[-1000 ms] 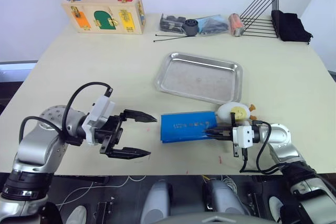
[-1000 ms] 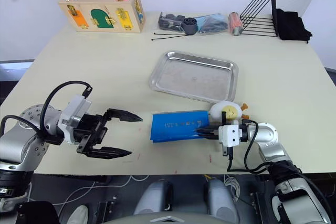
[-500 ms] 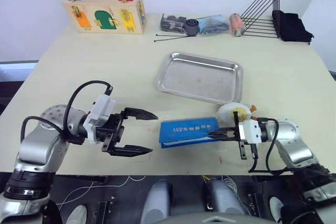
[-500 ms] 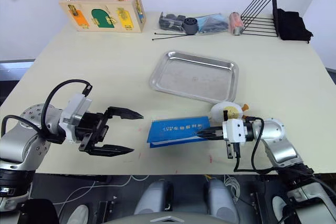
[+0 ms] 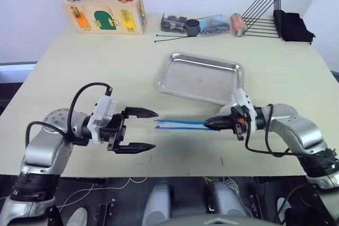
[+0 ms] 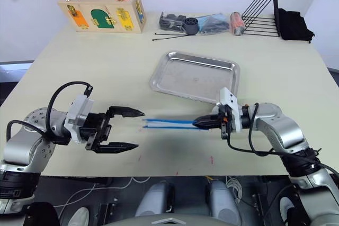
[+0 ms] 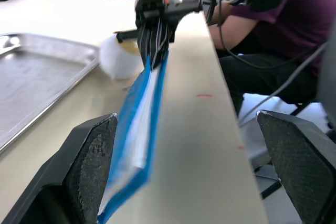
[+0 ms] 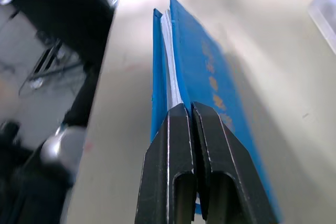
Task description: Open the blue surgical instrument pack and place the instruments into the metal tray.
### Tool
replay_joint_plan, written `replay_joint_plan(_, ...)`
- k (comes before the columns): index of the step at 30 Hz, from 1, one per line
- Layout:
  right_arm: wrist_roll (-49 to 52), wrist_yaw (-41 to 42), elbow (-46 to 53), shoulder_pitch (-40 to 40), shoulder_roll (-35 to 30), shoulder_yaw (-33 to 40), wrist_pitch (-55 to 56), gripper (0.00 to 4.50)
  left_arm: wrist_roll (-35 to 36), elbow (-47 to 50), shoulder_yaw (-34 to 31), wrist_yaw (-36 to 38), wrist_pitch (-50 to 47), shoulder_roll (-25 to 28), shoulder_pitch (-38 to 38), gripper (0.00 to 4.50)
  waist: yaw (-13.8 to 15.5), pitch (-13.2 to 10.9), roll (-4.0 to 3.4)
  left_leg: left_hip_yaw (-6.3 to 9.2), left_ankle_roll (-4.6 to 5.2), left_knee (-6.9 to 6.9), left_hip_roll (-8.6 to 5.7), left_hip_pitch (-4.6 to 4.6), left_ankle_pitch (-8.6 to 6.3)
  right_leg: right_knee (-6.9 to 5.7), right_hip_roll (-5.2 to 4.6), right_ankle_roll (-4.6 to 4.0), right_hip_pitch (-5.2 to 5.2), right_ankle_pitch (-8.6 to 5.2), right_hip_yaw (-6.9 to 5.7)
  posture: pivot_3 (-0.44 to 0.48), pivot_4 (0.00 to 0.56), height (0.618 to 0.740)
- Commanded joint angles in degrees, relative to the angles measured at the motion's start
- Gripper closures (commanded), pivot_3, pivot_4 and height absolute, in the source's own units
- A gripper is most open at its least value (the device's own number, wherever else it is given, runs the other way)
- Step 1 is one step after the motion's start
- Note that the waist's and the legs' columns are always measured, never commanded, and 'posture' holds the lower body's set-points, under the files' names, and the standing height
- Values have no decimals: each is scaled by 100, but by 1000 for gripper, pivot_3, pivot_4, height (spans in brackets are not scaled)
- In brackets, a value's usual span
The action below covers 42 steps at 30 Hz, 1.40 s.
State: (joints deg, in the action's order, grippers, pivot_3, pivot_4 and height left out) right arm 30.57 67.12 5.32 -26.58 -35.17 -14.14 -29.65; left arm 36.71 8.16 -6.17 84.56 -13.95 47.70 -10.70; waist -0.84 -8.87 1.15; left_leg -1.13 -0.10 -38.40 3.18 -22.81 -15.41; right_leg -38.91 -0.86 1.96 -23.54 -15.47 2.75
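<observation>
Two black fingers of our right gripper [image 5: 210, 124] are pinched together on one end of the bright blue flat cloth surgical instrument pack [image 5: 180, 124], holding it edge-on above the table so its free end reaches toward our left gripper [image 5: 145, 129] — whose fingers stand wide apart, one on each side of that end's line, not touching it, likely ready to take it. We see the shallow shiny steel tray [image 5: 200, 78] bare, just beyond the pack — no instruments out yet
</observation>
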Motion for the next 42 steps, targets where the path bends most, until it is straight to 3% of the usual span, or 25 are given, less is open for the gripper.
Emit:
replay_joint_plan(1, -319, 35, -378, -205, 136, 48, 386, 4445, -97, -300, -32, -71, 173, -139, -285, 0, 5, 0, 1, -1, 0, 0, 0, -1, 0, 1, -1, 0, 0, 0, 0, 0, 150, 740)
replay_joint_plan(13, -590, 252, -727, -310, 377, 132, 826, 4445, -501, -1683, 252, -148, 487, -930, -1049, 0, -10, 3, 3, 0, 0, 0, 0, 1, 0, -4, 0, 0, 0, 1, -1, 0, 150, 740)
replay_joint_plan(23, -643, 191, -612, -255, 426, 202, 769, 4445, -1052, -2883, 712, 243, 909, -1375, -1613, 0, -22, 4, 2, 0, 0, -1, -1, 1, 0, -4, 1, 0, 0, 1, 0, 0, 150, 740)
replay_joint_plan(24, -654, 174, -600, -247, 422, 207, 771, 4500, -1048, -2954, 711, 283, 906, -1406, -1669, 405, -19, 4, 3, 0, 0, -1, -1, 1, 0, -4, 1, 0, 0, 1, 0, 0, 150, 740)
replay_joint_plan(26, -669, 141, -584, -229, 423, 220, 774, 4500, -1023, -3032, 697, 353, 888, -1449, -1742, 799, -16, 4, 3, 2, 0, -1, -1, 1, 0, -5, 1, 0, 0, 1, -1, 0, 150, 740)
replay_joint_plan(28, -682, 130, -566, -206, 418, 228, 772, 4500, -993, -3036, 681, 404, 829, -1459, -1764, 1761, -20, 4, 3, 1, 0, -1, -1, 0, 0, -4, 1, 0, 0, 2, -1, 0, 150, 740)
replay_joint_plan(30, -727, 118, -588, -181, 410, 228, 817, 4500, -1053, -3067, 698, 441, 877, -1447, -1769, 2201, -22, 4, 2, 1, 0, -1, -1, 0, 0, -4, 1, 0, 0, 1, -1, 0, 150, 740)
replay_joint_plan(31, -750, 106, -596, -166, 409, 227, 843, 4500, -1065, -3075, 696, 453, 892, -1444, -1759, 2767, -19, 4, 3, 2, 0, -1, 0, 0, 0, -4, 1, 0, 0, 1, -1, 0, 150, 740)
replay_joint_plan(36, -804, 45, -641, -124, 412, 253, 881, 4500, -1061, -3008, 698, 485, 873, -1436, -1658, 4465, -10, 4, 3, 2, 0, -1, -1, 0, 0, -4, 0, 1, 0, 1, -2, 0, 150, 740)
replay_joint_plan(37, -784, 50, -622, -125, 400, 274, 855, 4500, -1056, -2989, 694, 479, 869, -1437, -1638, 4465, -9, 4, 3, 2, 0, -1, -1, -1, 0, -4, -1, 1, 0, 2, -1, 0, 150, 740)
replay_joint_plan(38, -736, 38, -577, -113, 381, 335, 823, 4215, -1053, -2966, 691, 467, 866, -1438, -1614, 4489, -8, 4, 3, 2, 0, -1, -1, 0, 0, -4, -1, 1, 1, 1, -2, 0, 150, 740)
replay_joint_plan(42, -454, 29, -197, 109, 147, 721, 645, 2737, -1042, -2867, 680, 421, 857, -1438, -1547, 4500, 3, 4, 3, 2, 0, -1, -1, -1, 0, -3, -1, 1, 1, 1, -2, 0, 150, 740)
